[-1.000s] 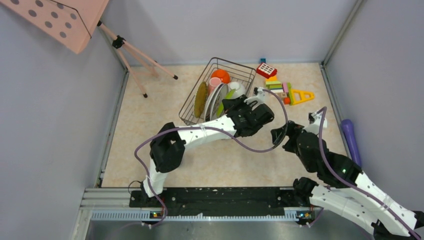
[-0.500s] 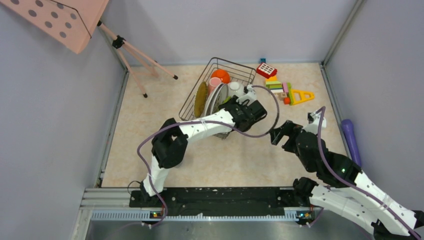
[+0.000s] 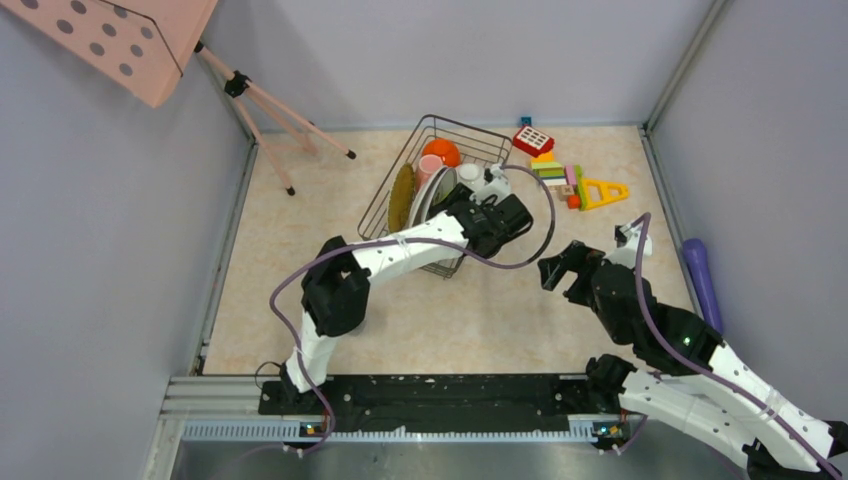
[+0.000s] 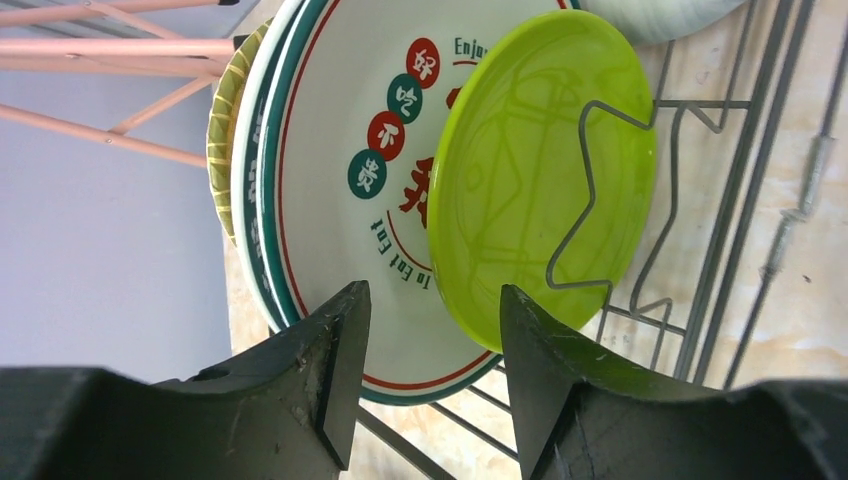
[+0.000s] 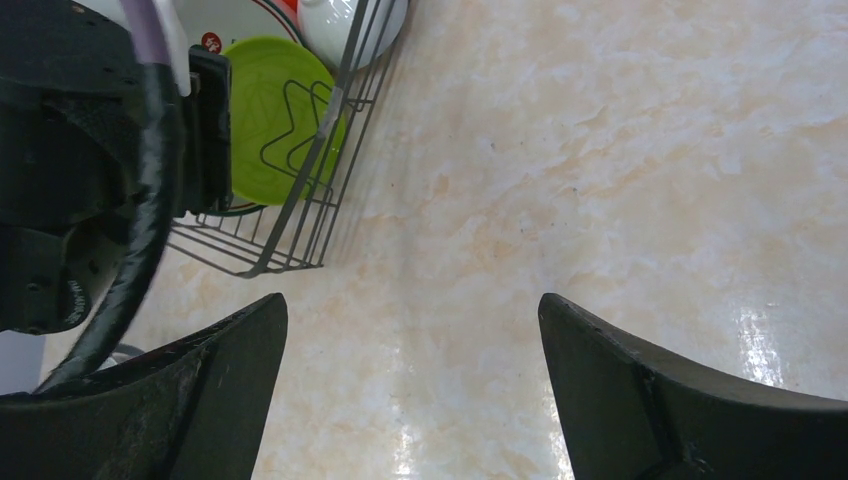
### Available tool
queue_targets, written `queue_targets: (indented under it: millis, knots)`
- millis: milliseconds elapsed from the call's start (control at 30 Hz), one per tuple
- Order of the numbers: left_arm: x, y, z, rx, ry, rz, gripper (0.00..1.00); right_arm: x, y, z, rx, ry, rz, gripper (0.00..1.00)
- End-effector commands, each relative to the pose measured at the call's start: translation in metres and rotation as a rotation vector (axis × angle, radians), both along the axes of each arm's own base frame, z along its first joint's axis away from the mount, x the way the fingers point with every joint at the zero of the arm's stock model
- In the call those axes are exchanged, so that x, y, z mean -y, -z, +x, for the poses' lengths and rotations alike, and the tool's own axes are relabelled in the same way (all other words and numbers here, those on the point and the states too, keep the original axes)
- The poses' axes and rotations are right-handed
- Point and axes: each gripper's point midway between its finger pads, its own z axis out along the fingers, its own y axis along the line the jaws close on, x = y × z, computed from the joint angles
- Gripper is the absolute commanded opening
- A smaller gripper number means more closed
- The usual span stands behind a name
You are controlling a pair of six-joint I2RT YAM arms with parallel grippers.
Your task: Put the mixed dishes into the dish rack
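Note:
The dish rack stands at the back of the table. In it are a straw mat, the white plate, an orange bowl, a pink cup and a whitish cup. In the left wrist view the lime-green plate stands on edge against the white plate, behind a wire prong. My left gripper is open just below the plates, holding nothing. My right gripper hangs wide open over bare table, right of the rack.
Colourful toy blocks lie right of the rack by the back wall. A purple object lies along the right wall. A pink tripod and a dotted panel stand at the back left. Grey walls enclose the table.
My left gripper has moved into the rack and opened, letting go of the lime-green plate, which now stands there. My right gripper has opened a little wider.

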Motion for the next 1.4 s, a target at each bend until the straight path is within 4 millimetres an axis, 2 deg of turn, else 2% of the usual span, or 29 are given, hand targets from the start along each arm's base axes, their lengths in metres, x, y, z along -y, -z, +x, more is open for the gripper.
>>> queue_targets:
  millis: [0,167,300,433,500,667,733,867,933,1000,1100,1367]
  knots:
    - [0.013,-0.059,-0.016,0.038,0.060,-0.208,0.56,-0.001,-0.028,0.000,0.052,-0.008,0.051,0.94]
    - [0.022,-0.080,-0.046,-0.024,0.192,-0.433,0.56,-0.003,-0.028,0.000,0.055,-0.017,0.052,0.94]
    - [0.005,-0.094,-0.078,-0.051,0.257,-0.609,0.56,-0.006,-0.023,0.001,0.055,-0.029,0.044,0.93]
    - [-0.032,-0.084,-0.107,-0.086,0.233,-0.694,0.62,-0.015,-0.019,0.002,0.053,-0.063,0.041,0.93]
    - [-0.052,-0.073,-0.119,-0.120,0.189,-0.727,0.64,-0.018,-0.018,0.003,0.052,-0.075,0.041,0.93]
    - [-0.109,-0.049,-0.144,-0.115,-0.028,-0.841,0.75,-0.026,-0.016,0.002,0.052,-0.109,0.055,0.93]
    - [-0.131,-0.041,-0.153,-0.097,-0.125,-0.890,0.76,-0.029,-0.014,0.002,0.049,-0.119,0.058,0.93]
    - [-0.164,-0.022,-0.174,-0.078,-0.302,-1.002,0.69,-0.031,-0.013,0.002,0.048,-0.127,0.063,0.93]
    - [-0.167,-0.011,-0.183,-0.116,-0.337,-1.042,0.68,-0.032,-0.012,0.002,0.047,-0.130,0.067,0.93]
    - [-0.161,0.000,-0.191,-0.167,-0.327,-1.075,0.68,-0.034,-0.012,0.002,0.046,-0.134,0.073,0.93]
    - [-0.158,0.022,-0.199,-0.229,-0.339,-1.053,0.68,-0.037,-0.010,0.002,0.043,-0.142,0.080,0.93]
    - [-0.160,0.060,-0.201,-0.277,-0.375,-0.959,0.68,-0.040,-0.006,0.000,0.030,-0.152,0.092,0.93]
